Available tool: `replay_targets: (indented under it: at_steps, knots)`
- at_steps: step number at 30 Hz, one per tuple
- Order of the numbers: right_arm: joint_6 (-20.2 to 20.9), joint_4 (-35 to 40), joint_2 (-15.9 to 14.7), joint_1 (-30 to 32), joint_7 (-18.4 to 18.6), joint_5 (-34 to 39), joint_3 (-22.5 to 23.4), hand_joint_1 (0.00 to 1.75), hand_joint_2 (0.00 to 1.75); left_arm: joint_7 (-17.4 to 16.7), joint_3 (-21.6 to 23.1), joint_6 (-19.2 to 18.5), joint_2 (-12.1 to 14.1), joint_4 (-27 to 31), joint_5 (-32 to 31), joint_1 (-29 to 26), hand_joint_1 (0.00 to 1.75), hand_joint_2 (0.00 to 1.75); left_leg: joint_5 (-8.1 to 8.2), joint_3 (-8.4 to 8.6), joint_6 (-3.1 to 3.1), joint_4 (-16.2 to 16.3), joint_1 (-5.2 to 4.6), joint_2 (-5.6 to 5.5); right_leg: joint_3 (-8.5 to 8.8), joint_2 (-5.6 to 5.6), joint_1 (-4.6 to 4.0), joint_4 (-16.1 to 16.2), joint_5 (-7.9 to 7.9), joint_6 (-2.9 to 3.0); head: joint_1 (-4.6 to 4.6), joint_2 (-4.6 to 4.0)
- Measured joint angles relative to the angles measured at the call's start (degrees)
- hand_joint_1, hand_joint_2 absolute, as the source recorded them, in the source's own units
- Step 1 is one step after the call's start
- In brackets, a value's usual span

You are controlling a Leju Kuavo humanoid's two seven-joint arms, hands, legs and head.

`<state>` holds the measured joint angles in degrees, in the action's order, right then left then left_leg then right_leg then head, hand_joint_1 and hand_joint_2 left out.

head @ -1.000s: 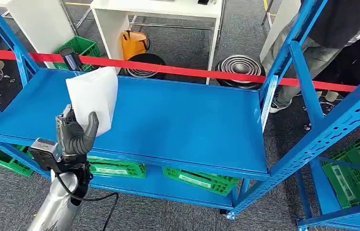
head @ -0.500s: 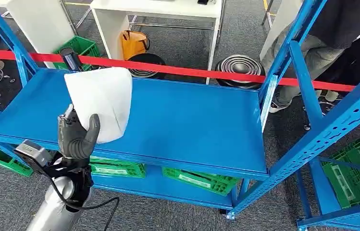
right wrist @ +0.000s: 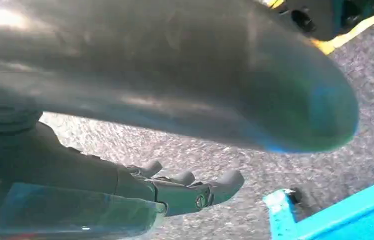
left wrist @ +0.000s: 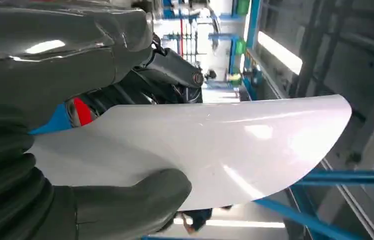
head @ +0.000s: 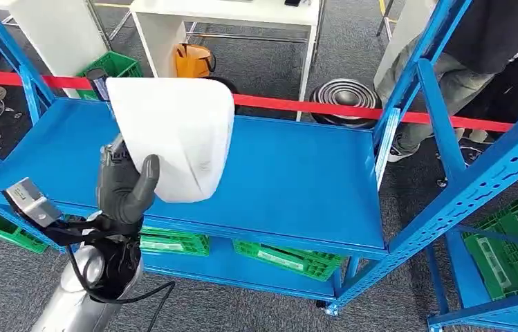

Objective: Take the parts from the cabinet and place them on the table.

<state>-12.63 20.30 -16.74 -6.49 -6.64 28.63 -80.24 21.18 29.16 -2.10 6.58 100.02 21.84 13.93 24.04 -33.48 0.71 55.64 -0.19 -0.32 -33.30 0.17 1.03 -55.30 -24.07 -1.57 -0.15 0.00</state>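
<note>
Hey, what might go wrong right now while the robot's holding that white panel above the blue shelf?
1. The left robot hand grips the curved white plastic panel by one edge only, with most of it sticking out past the hand, so it may tip or slip.
2. The panel is lifted near the blue metal shelf and its blue upright posts; swinging it away might clip them.

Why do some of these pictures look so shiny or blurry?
Left wrist view: glare streaks across the white part, and the thumb of the left hand is soft, too near the lens. Right wrist view: the right hand has its thumb looming blurred. Head view: evenly lit, sharp.
</note>
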Motion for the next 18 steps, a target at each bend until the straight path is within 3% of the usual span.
replay_targets:
  at_steps: [4, 18]
  knots:
    - [-0.3, -0.4, -0.6, 0.4, 0.8, -0.5, 0.0, 0.0, 0.0, -0.4, 0.1, -0.8, -0.2, -0.1, 1.2, 1.5, 1.75, 1.75, 0.01, -0.02, 0.0, 0.0, 0.0, 0.0, -0.02, 0.01, 0.0, 0.0, 0.0, 0.0, -0.02, 0.0]
    - [-0.8, -0.3, -2.2, -0.8, 1.8, -4.7, 0.1, 0.0, 0.0, 0.1, 0.7, 2.1, -0.2, -0.3, 3.5, 2.2, 1.75, 1.75, 0.01, -0.02, -0.01, 0.0, 0.0, 0.0, -0.01, 0.0, -0.01, 0.0, 0.0, 0.0, 0.0, 0.0]
